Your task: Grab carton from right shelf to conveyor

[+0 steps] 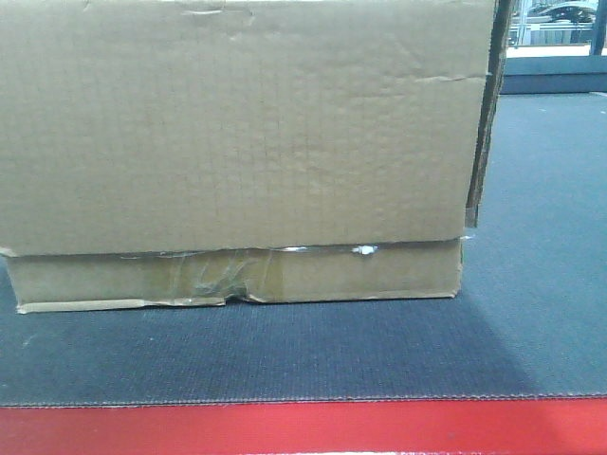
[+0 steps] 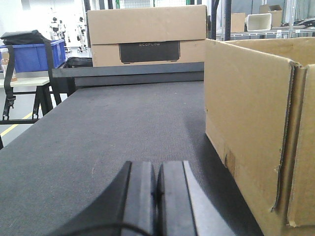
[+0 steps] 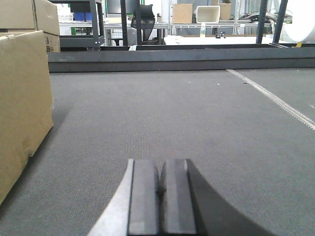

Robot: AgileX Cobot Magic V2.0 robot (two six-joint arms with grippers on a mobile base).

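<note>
The carton (image 1: 237, 142), a large brown cardboard box with an overhanging top flap and wrinkled clear tape along its lower seam, sits on the conveyor (image 1: 531, 313), a dark grey woven belt with a red front edge. In the left wrist view the carton (image 2: 256, 128) stands to the right of my left gripper (image 2: 157, 169), which is shut and empty just above the belt (image 2: 108, 132). In the right wrist view the carton (image 3: 22, 108) stands to the left of my right gripper (image 3: 160, 167), also shut and empty above the belt (image 3: 197, 113). Neither gripper touches it. The right shelf is out of view.
A second cardboard box with a dark label (image 2: 147, 37) stands beyond the belt's far frame. A blue plastic bin (image 2: 37, 54) sits on a table at far left. The belt's far dark rail (image 3: 177, 56) and a seam strip (image 3: 275, 101) show at right.
</note>
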